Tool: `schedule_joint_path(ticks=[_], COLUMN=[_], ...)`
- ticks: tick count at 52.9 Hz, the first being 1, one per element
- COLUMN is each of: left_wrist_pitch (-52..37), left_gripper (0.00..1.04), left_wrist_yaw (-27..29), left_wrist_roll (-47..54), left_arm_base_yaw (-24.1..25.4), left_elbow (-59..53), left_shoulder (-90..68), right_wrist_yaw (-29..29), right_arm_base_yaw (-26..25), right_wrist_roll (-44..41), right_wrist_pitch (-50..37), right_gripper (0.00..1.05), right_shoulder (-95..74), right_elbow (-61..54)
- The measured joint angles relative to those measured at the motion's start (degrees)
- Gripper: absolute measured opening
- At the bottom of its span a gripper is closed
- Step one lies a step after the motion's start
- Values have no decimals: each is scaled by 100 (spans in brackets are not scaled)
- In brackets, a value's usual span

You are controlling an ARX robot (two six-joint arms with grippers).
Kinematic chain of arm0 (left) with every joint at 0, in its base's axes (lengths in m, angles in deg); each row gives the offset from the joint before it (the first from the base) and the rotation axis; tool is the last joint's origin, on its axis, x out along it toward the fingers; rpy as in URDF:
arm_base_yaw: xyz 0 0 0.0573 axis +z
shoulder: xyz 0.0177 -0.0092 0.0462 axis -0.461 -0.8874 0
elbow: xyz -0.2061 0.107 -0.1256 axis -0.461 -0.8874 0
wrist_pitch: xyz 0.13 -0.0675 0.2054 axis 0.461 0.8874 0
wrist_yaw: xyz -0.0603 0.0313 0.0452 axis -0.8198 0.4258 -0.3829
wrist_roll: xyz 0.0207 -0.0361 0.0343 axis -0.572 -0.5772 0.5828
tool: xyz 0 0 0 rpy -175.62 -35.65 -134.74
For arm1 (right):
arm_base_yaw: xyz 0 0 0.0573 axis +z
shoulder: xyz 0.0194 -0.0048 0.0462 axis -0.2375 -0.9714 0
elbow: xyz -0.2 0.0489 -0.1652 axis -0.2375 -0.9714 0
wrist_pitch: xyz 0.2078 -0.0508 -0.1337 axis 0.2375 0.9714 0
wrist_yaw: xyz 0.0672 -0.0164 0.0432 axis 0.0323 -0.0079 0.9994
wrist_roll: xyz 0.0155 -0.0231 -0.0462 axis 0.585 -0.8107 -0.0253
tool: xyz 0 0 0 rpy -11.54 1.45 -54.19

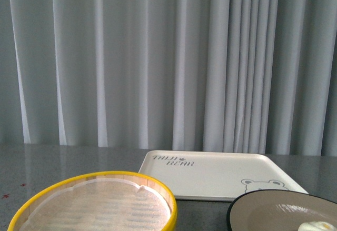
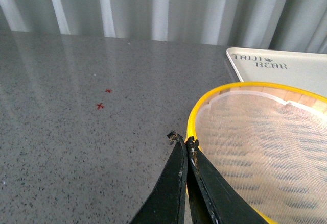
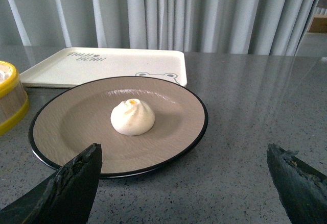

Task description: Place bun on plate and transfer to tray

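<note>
In the front view, a cream tray [image 1: 210, 181] printed with lettering and a bear face lies flat on the grey speckled table [image 1: 52, 160] before a pale curtain [image 1: 158, 57]. Nearer the camera are a yellow-rimmed steamer basket [image 1: 169, 203] on the left and the brown plate [image 1: 274, 210] on the right. The bun [image 1: 317, 226] barely shows at the lower edge. Neither arm appears.

In the left wrist view, the left gripper [image 2: 183, 141] has its black fingers pressed together, holding nothing, beside the basket's yellow rim. Two small red marks [image 2: 100, 105] dot the table.

In the right wrist view, the right gripper [image 3: 184, 155] is spread wide and empty on the near side of the plate. The bun sits upright at the plate's centre, and the tray lies just behind.
</note>
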Motion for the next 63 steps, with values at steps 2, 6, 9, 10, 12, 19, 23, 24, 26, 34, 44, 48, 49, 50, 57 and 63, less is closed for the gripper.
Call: schedule_joint_path(ticks=[2,6,9,10,12,19,23,24,26,34,44,48,49,50,57,63], left_wrist_pitch=[0,28,83,105,184,413,555,597,691,892,1464,1727,1797,1862,2216,2494], left_gripper=[4,4,4,4,4,4,4,4,4,4,4,4,4,4,4,4], left_wrist_yaw=[-26,-358,-387,-385,-387,-411,-411,-411,-411,-411,-411,-411,-411,-411,-411,-411], left_wrist_roll=[0,2,2,0,2,2,2,2,0,2,4,4,4,4,4,4], left_arm_base_yaw=[28,282,396,424,448,448,448,448,448,448,448,448,448,448,448,448], left_elbow=[-160,-407,-544,-588,-717,-955,-1058,-1084,-1139,-1357,-1467,-1469,-1469,-1469,-1469,-1469], left_shoulder=[170,474,675,739,940,1390,1639,1709,1853,2297,3102,3397,3467,3530,3906,4197], right_wrist_yaw=[0,0,0,0,0,0,0,0,0,0,2,2,2,2,2,2], right_arm_base_yaw=[0,0,0,0,0,0,0,0,0,0,0,0,0,0,0,-2], right_wrist_roll=[0,0,0,0,0,0,0,0,0,0,0,0,0,0,0,0], right_wrist_pitch=[0,0,0,0,0,0,0,0,0,0,0,0,0,0,0,0], right_gripper=[96,96,96,96,96,96,96,96,96,96,96,96,96,96,96,96], right_shoulder=[0,0,0,0,0,0,0,0,0,0,0,0,0,0,0,0], right_elbow=[0,0,0,0,0,0,0,0,0,0,0,0,0,0,0,0])
